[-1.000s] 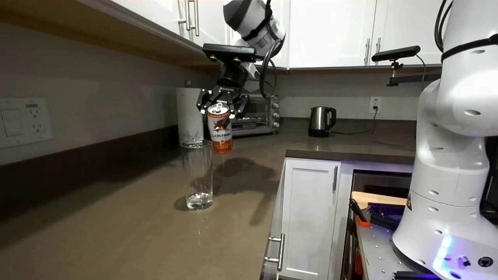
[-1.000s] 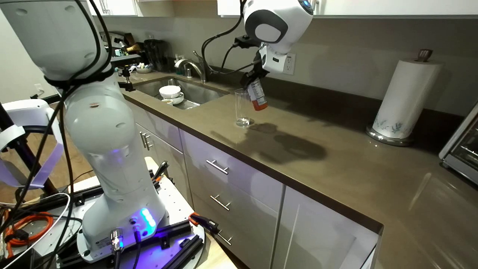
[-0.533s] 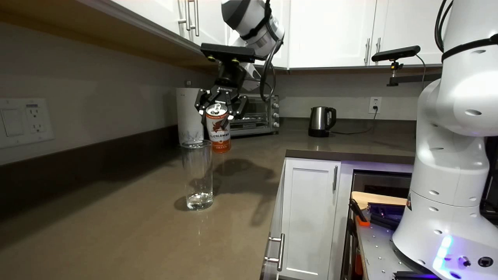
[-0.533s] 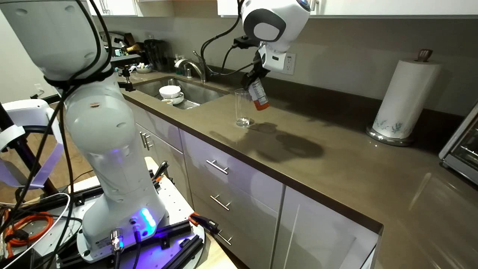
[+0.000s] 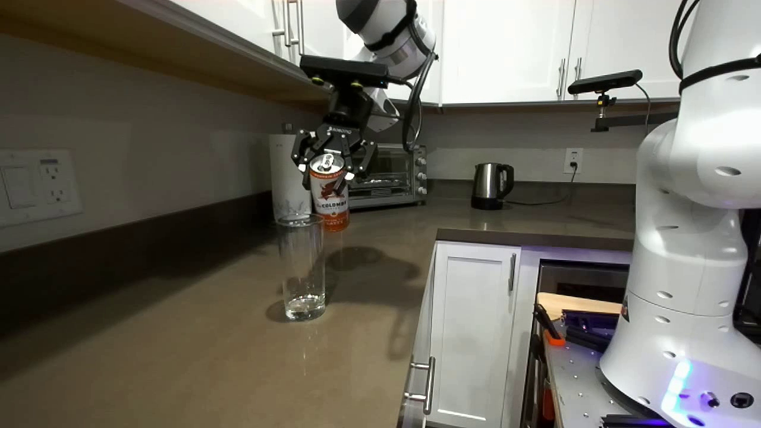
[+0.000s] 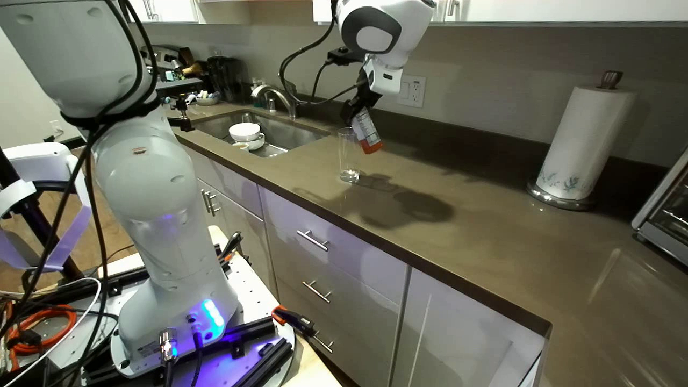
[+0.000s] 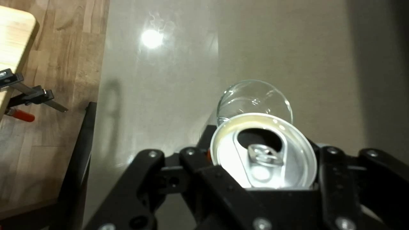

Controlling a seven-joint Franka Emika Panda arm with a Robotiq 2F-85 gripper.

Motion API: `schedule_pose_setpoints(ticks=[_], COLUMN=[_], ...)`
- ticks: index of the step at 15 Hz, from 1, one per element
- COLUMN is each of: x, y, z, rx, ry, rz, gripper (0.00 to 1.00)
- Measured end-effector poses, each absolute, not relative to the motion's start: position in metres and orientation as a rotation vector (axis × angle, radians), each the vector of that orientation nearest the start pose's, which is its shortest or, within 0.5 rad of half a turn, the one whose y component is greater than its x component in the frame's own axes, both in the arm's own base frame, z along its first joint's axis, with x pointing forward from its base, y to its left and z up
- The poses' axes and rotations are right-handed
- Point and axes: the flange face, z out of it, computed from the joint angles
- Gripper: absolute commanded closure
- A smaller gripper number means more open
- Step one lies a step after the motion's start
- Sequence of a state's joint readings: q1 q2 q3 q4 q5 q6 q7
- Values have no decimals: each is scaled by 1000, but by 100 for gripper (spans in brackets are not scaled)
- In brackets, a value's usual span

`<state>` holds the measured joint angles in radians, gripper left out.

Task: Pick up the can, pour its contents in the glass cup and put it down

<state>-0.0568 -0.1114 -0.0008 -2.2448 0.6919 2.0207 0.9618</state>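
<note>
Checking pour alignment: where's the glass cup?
The glass cup stands on the counter, right of centre in the wrist view, partly hidden by the can in the hand.

Gripper (image 7: 262, 143) pinching can (image 7: 264, 156) at its 9 and 3 o'clock; silver lid facing camera, mouth open. Glass cup (image 7: 255, 100) at can's 12 o'clock, rim partly hidden behind lid; contact unclear. Red-handled clamp (image 7: 40, 96) at frame's 9 o'clock.
</note>
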Motion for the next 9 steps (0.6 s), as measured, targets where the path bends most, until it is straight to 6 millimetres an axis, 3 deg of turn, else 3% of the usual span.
schedule_pose_setpoints(ticks=[9], x=[491], y=[26], z=[409], rx=[-2100], ry=[1669], rz=[383], gripper=[72])
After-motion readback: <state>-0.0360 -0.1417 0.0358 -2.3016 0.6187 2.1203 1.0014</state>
